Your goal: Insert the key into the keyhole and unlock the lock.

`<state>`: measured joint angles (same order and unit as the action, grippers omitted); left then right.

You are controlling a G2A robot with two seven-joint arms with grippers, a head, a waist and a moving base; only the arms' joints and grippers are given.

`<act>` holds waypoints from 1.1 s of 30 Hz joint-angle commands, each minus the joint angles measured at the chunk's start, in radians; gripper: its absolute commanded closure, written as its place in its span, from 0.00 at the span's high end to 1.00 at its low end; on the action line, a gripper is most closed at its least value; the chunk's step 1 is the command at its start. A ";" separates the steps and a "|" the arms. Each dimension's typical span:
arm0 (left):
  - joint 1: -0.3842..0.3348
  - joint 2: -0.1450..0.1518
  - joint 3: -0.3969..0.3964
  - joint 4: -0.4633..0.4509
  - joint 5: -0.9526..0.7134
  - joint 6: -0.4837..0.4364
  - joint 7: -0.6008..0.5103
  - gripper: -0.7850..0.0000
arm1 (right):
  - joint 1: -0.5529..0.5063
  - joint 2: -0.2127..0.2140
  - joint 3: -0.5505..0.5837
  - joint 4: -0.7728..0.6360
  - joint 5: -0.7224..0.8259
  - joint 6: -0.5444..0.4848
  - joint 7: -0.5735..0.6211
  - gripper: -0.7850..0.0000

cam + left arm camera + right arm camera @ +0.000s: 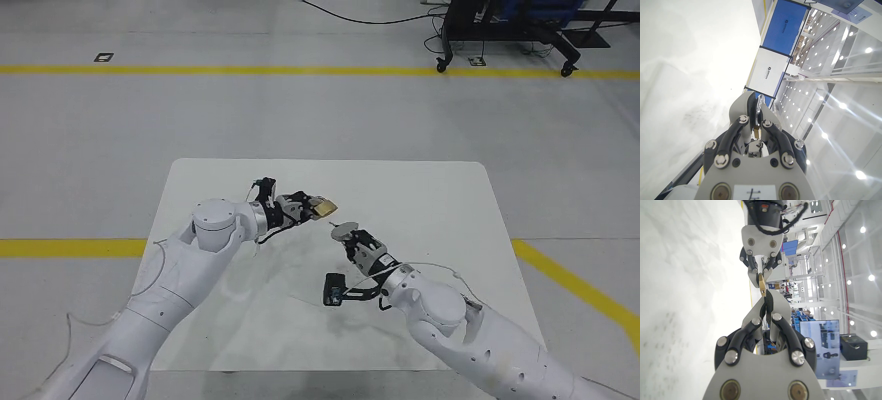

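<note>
A brass padlock (322, 207) hangs above the middle of the white table, with my left gripper (303, 207) shut on it. Its brass body (762, 285) sticks out of the left gripper (761, 275) with the keyhole end facing my right gripper (767, 298). The right gripper (352, 239) is shut on a small silvery key (344, 229), just to the right of the lock and a little nearer the front. Its fingertips sit a little short of the lock's end; the key is not yet inside. In the left wrist view a silvery metal part (760, 105) shows between the shut fingertips.
The white table (430, 200) has bare room on all sides of the two grippers. Yellow floor lines run behind and beside it. A black wheeled frame (510, 40) stands far back on the right.
</note>
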<state>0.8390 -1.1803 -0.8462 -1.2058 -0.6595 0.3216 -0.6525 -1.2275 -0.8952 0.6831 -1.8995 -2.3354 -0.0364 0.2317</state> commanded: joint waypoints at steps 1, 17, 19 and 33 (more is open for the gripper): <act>0.000 -0.002 0.003 -0.004 0.010 0.002 0.003 0.00 | -0.004 -0.005 -0.001 -0.008 -0.017 -0.019 0.025 0.00; 0.045 -0.006 -0.018 -0.057 0.095 -0.054 0.048 0.00 | -0.014 -0.075 -0.046 -0.013 -0.188 -0.061 0.269 0.00; 0.050 -0.007 -0.021 -0.063 0.103 -0.056 0.046 0.00 | -0.016 -0.084 -0.052 -0.012 -0.204 -0.067 0.286 0.00; 0.070 -0.009 -0.052 -0.081 0.117 -0.051 0.029 0.00 | -0.011 -0.139 -0.059 0.020 -0.270 -0.112 0.327 0.00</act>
<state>0.9086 -1.1892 -0.8973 -1.2861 -0.5435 0.2696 -0.6233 -1.2389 -1.0316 0.6238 -1.8810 -2.6017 -0.1461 0.5566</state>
